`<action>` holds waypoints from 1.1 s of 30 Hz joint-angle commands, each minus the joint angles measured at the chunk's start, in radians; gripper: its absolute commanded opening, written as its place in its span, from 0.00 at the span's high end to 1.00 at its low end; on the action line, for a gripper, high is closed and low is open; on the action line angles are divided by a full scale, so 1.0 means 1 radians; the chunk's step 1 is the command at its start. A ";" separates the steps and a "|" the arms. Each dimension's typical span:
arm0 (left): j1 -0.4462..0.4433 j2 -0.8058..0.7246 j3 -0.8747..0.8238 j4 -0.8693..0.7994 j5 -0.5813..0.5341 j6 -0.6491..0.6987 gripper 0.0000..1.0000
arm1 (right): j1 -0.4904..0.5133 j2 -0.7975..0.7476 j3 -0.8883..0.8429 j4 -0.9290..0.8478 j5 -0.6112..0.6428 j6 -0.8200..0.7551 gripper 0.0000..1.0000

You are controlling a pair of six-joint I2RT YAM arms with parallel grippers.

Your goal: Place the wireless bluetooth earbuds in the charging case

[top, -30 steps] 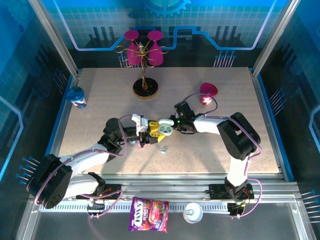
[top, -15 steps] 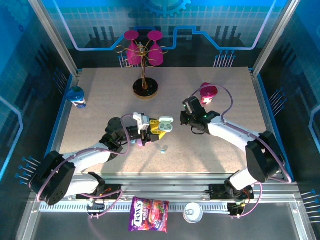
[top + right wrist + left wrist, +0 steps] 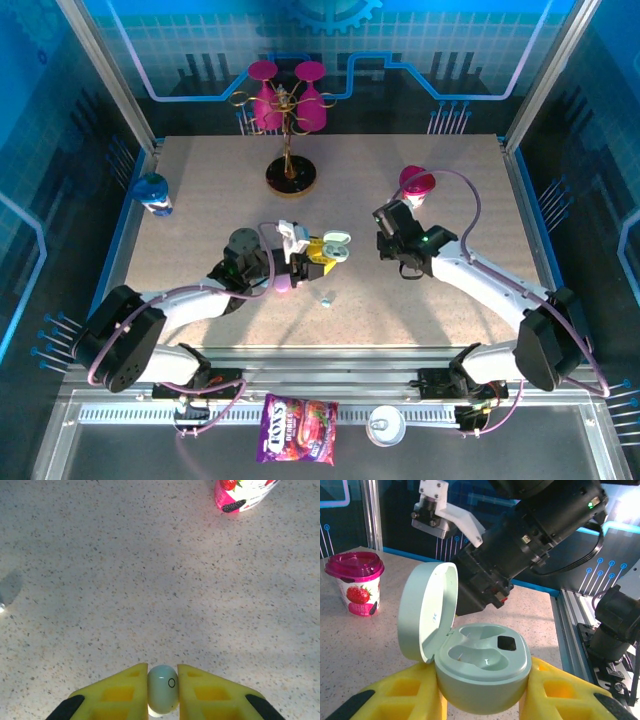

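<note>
While the left gripper (image 3: 482, 702) is clamping the open charging case (image 3: 487, 665), the right gripper (image 3: 162, 700) is pinching a pale earbud (image 3: 162, 687) over the table (image 3: 150, 580), apart from the case. A second earbud (image 3: 325, 299) is lying loose near the case.

Right wrist view: the top edge cut off the yogurt cup (image 3: 243, 495) above its base. The bottom edge cut off the fingers (image 3: 115, 697) of the right gripper (image 3: 163, 676), which covered both flanks of the earbud (image 3: 163, 692).

Left wrist view: the left gripper (image 3: 481, 685) fingers (image 3: 405, 700) hid the charging case (image 3: 485, 665) underside.

Top view: a speck (image 3: 325, 299) on the desk (image 3: 200, 190) was too small to identify.
</note>
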 commanded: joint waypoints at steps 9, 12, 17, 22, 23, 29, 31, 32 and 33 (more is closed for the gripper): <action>0.005 0.043 0.048 0.021 0.011 -0.012 0.72 | 0.082 -0.035 0.097 -0.190 0.185 -0.015 0.83; 0.005 0.051 0.050 0.021 0.011 -0.013 0.72 | 0.109 -0.023 0.124 -0.233 0.242 -0.010 0.83; 0.005 0.070 0.061 0.030 0.014 -0.023 0.72 | 0.133 -0.020 0.137 -0.244 0.260 -0.002 0.83; 0.005 0.080 0.072 0.029 0.017 -0.033 0.72 | 0.148 -0.053 0.146 -0.251 0.237 -0.001 0.83; 0.005 0.083 0.076 0.024 0.018 -0.034 0.72 | 0.153 -0.064 0.149 -0.253 0.229 -0.001 0.83; 0.005 0.093 0.097 0.011 0.035 -0.050 0.72 | 0.187 -0.179 0.117 -0.162 0.084 -0.031 0.82; 0.005 0.095 0.100 0.013 0.043 -0.058 0.72 | 0.191 -0.218 0.101 -0.120 0.021 -0.039 0.82; 0.005 0.093 0.102 0.013 0.048 -0.062 0.72 | 0.191 -0.237 0.091 -0.095 -0.015 -0.049 0.82; 0.005 0.092 0.103 0.015 0.051 -0.066 0.72 | 0.191 -0.250 0.082 -0.077 -0.042 -0.052 0.82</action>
